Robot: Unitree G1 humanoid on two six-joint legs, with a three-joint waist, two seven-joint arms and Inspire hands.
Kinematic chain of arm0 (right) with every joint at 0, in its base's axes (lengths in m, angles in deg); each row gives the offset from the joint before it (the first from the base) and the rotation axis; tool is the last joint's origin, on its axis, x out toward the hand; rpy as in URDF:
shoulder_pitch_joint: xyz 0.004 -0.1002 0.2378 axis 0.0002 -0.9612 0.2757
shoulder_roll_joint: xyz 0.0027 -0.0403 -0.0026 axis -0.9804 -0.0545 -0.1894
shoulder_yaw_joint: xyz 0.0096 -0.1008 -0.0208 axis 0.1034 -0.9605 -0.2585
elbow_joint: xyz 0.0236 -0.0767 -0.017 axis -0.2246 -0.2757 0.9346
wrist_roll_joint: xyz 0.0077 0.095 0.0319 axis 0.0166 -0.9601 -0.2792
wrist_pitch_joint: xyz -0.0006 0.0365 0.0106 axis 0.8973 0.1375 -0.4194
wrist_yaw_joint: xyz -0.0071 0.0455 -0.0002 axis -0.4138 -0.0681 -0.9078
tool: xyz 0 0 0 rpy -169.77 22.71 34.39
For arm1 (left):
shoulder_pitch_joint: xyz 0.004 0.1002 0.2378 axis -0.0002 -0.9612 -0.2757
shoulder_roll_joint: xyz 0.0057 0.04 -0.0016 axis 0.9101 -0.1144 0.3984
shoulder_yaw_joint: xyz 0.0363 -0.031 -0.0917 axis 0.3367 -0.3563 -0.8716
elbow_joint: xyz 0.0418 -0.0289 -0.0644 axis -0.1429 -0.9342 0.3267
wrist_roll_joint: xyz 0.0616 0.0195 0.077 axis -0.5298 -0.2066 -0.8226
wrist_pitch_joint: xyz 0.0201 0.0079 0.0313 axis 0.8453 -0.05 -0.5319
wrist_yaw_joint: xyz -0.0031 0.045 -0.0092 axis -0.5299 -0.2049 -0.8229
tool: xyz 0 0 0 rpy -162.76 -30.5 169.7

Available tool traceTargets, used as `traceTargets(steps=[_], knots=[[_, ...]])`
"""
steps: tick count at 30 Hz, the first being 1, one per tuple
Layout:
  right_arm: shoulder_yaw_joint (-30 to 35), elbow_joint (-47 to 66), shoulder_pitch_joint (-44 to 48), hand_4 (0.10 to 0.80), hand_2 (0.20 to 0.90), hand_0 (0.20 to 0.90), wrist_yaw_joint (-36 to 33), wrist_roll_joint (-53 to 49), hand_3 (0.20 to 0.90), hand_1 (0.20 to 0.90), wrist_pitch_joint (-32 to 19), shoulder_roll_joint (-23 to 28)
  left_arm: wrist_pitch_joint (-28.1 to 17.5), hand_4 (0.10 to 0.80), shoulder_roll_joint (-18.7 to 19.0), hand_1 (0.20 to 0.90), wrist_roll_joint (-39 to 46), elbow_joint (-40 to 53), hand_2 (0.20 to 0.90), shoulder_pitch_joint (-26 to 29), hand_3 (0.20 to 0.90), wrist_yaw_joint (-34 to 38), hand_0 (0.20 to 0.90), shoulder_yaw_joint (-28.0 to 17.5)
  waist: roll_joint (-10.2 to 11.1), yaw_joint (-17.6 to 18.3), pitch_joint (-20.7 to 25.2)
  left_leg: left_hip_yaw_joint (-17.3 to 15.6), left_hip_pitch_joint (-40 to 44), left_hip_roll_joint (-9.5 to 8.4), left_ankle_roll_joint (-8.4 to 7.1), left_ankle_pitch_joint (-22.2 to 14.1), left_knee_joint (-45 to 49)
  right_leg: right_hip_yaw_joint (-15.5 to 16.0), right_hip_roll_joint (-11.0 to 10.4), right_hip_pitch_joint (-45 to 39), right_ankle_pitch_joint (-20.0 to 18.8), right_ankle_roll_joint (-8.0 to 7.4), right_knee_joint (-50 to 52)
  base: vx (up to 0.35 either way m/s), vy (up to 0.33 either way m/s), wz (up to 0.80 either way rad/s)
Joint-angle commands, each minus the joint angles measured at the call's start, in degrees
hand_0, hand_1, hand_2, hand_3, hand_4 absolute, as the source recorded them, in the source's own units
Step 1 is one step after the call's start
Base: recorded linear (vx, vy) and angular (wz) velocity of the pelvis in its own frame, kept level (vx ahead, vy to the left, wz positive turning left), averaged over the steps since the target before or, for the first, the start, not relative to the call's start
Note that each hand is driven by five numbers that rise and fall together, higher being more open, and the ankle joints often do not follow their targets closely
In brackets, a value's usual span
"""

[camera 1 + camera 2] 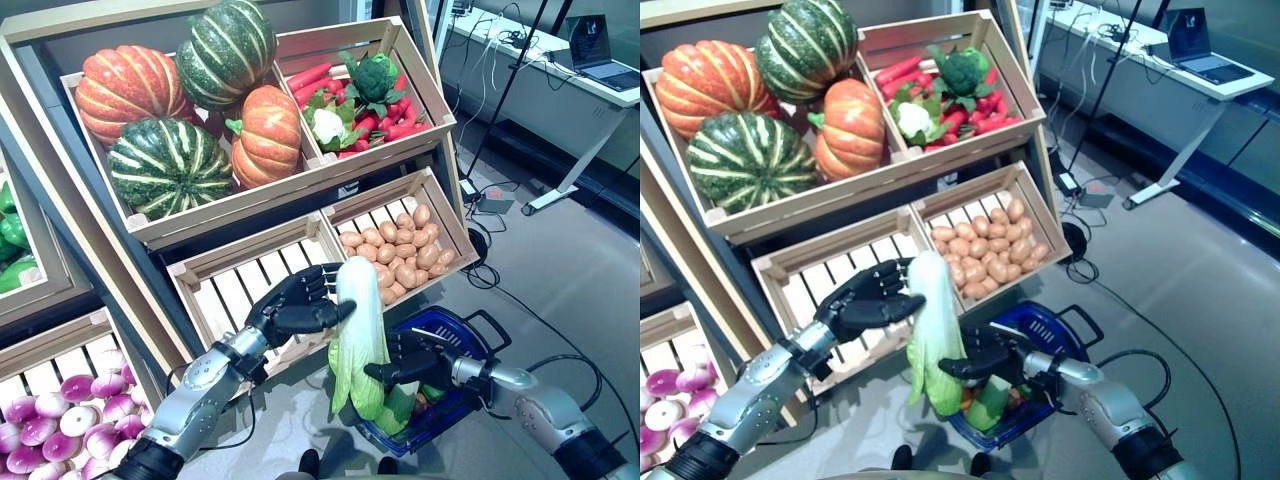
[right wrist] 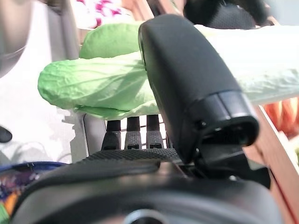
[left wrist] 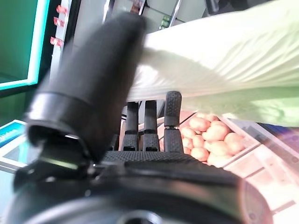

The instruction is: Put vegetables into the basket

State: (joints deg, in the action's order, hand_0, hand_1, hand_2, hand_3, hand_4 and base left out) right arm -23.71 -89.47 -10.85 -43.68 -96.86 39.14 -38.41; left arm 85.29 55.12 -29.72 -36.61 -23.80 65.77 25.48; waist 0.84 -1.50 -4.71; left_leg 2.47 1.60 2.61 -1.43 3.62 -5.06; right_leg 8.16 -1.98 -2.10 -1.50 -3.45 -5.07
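Observation:
A long napa cabbage [image 1: 360,325], white at the top and leafy green at the bottom, hangs upright just left of the blue basket [image 1: 462,330] on the floor. My left hand [image 1: 298,305] is open at its white upper part; the left wrist view shows the thumb [image 3: 93,79] across the cabbage [image 3: 224,60]. My right hand [image 1: 412,360] grips its green lower part above the basket's near rim; the right wrist view shows the thumb [image 2: 187,70] over the leaves [image 2: 93,84]. A green vegetable [image 1: 992,398] and something orange [image 1: 967,399] lie in the basket.
The slanted wooden stand [image 1: 300,190] with its crates rises right behind the hands; a slatted crate [image 1: 245,285] is just beyond my left hand. Cables [image 1: 500,285] run over the grey floor to the right. A white desk with a laptop [image 1: 595,60] stands at the back right.

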Motion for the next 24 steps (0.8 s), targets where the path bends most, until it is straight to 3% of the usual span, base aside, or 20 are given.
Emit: traceTargets(steps=[1,9,17,21,24], knots=[[4.5,5.0,1.2,0.4,0.3,0.3,-2.8,-4.7,0.3,0.3,-8.2,-2.4,-7.8,0.8,-2.4,0.9,4.6,8.1,0.9,4.5,0.9,-6.1,0.9,-1.0,1.4,0.5,4.5,-2.3,-0.8,-0.02,0.37,-1.8,0.1,-1.5,-3.0,0.4,-2.4,-2.25,0.1,-0.001,0.0,-0.04],[15.4,3.9,-1.3,0.4,0.3,0.3,-11.2,-6.2,0.3,0.3,-17.6,-3.9,-6.5,0.8,-5.0,0.9,9.4,7.8,0.9,1.7,0.9,-3.5,0.9,-5.6,1.7,1.8,3.5,-3.0,-1.0,0.37,0.55,-1.9,0.1,-2.3,-2.6,1.1,-2.8,-2.16,0.1,-0.011,-0.009,-0.1],[23.9,0.9,-3.0,0.4,0.3,0.3,-19.7,-12.2,0.3,0.3,-29.9,-13.6,-5.6,0.8,-9.0,0.9,9.5,6.7,0.9,0.2,0.9,-2.1,0.9,-9.9,1.4,2.4,1.3,-3.4,-2.6,0.24,0.84,-1.9,0.1,-3.1,-2.0,2.7,-2.8,-1.7,0.1,-0.011,-0.035,-0.06],[25.3,-3.0,0.6,0.4,0.3,0.3,-26.9,-11.5,0.3,0.3,-37.2,-15.1,-9.7,0.8,-8.6,0.9,8.9,6.5,0.9,3.7,0.9,-1.0,0.9,-10.8,0.8,2.4,-4.1,-3.6,-6.1,0.47,0.83,-0.8,0.6,-3.7,-1.5,7.4,-2.3,-0.87,3.1,-0.241,-0.052,-0.04],[26.4,-5.5,4.8,0.4,0.3,0.3,-31.0,-13.9,0.3,0.3,-41.9,-14.4,-15.1,0.8,-7.7,0.9,6.8,7.1,0.9,7.4,0.9,0.2,0.9,-10.9,0.1,2.5,-10.6,-2.6,-13.1,-0.17,0.76,-0.7,7.1,-3.5,-0.8,14.0,-0.6,0.27,10.9,-0.363,-0.023,0.06]])
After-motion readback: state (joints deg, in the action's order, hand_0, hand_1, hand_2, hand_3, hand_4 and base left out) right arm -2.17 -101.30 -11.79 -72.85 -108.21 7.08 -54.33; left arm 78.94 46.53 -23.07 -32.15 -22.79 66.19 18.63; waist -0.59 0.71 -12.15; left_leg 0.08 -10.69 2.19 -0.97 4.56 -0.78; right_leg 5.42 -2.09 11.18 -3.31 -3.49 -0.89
